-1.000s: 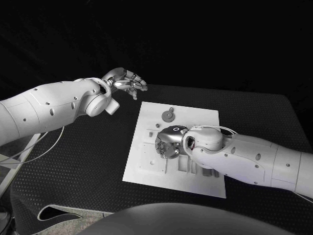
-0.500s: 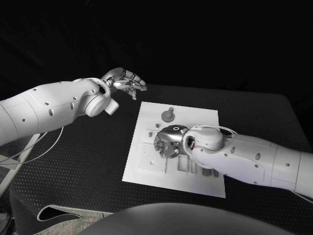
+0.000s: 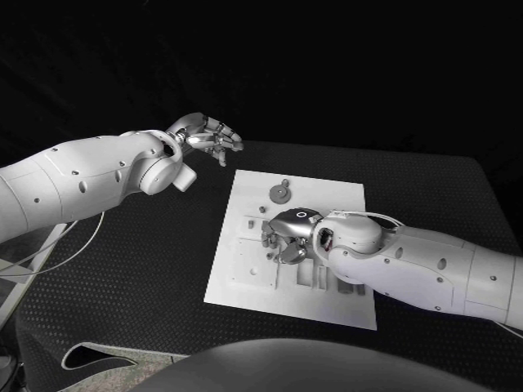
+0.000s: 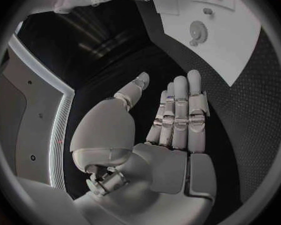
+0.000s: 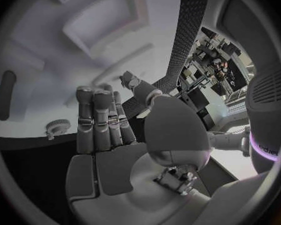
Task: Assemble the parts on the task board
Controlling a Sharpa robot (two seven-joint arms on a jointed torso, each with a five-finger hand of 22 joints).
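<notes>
right hand (image 3: 288,237): it's shifted a touch across the task board (image 3: 333,189) since a second ago, sliding toward the board's right side and slightly nearer the robot. It hangs low over the middle of the board. In the right wrist view the fingers (image 5: 97,120) lie straight and side by side with nothing in them, so I'd call it released, not grasping.

left hand (image 3: 211,136): basically hasn't budged. It's parked off the board's far left corner, above the black table (image 3: 132,269), fingers (image 4: 181,110) stretched out flat and empty. Released too.

gear (image 3: 282,193): the small round grey part near the board's far edge, same spot as before, well clear of both hands. Nobody's touching it.

other parts: there are small grey bits and slots around the board's middle and near edge, mostly tucked under the right hand, too small for me to tell which are seated.

what it means: my read is the right hand is letting go after placing a part. No part has visibly moved, but a small one has just been released on the plate.
</notes>
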